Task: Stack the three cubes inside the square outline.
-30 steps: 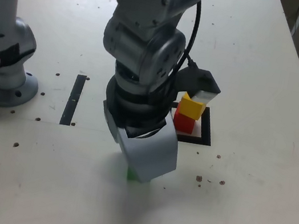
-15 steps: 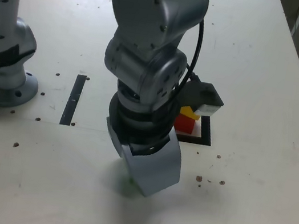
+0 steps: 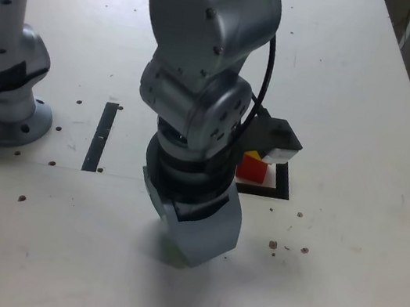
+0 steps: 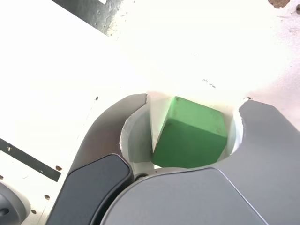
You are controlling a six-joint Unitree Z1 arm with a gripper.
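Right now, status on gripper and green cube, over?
Gripper down at table, jaws around green cube, grip unconfirmed. Red cube in square outline; arm hides most of stack. Nothing blocking.

A pale, speckled table (image 3: 340, 289) fills the view, dim room beyond its edges.

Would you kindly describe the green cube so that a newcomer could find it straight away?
Start at the white table and follow the silver arm down to its gripper, in front and to the left of the square outline in the exterior view. The green cube sits between the grey jaws, visible only from the wrist view. It is the only cube away from the square outline, where the red cube sits.
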